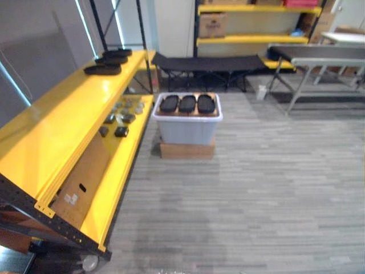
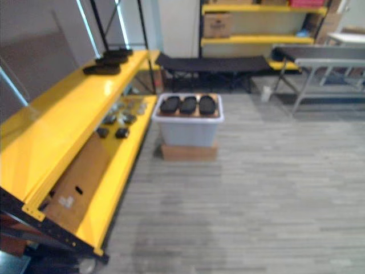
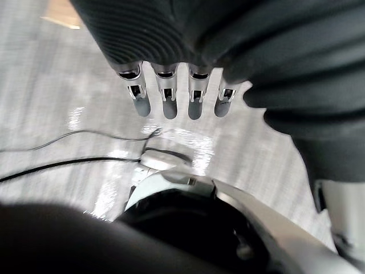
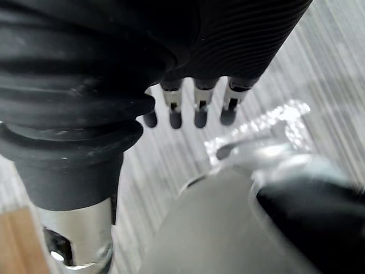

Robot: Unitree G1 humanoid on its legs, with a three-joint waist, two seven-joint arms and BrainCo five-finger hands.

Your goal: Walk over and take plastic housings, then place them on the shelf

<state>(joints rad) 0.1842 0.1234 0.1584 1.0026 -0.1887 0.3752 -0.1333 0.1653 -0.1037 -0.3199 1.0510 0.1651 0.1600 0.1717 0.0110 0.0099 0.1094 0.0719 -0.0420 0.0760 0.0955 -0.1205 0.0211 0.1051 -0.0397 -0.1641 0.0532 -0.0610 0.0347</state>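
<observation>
Three black plastic housings (image 1: pixel 187 103) lie side by side on top of a white bin (image 1: pixel 188 129) out on the floor ahead. More black housings (image 1: pixel 106 64) rest on the far end of the yellow shelf's (image 1: pixel 63 117) top board at the left. My left hand (image 3: pixel 171 94) hangs over the grey floor with straight fingers and holds nothing. In its own wrist view, my right hand (image 4: pixel 197 105) likewise hangs with fingers straight and empty.
The white bin stands on a flat cardboard box (image 1: pixel 187 150). The shelf's lower board carries small dark parts (image 1: pixel 121 131) and a leaning cardboard sheet (image 1: pixel 80 182). A black cot (image 1: pixel 211 63), a grey metal table (image 1: pixel 319 57) and a far yellow rack (image 1: pixel 256 23) stand behind.
</observation>
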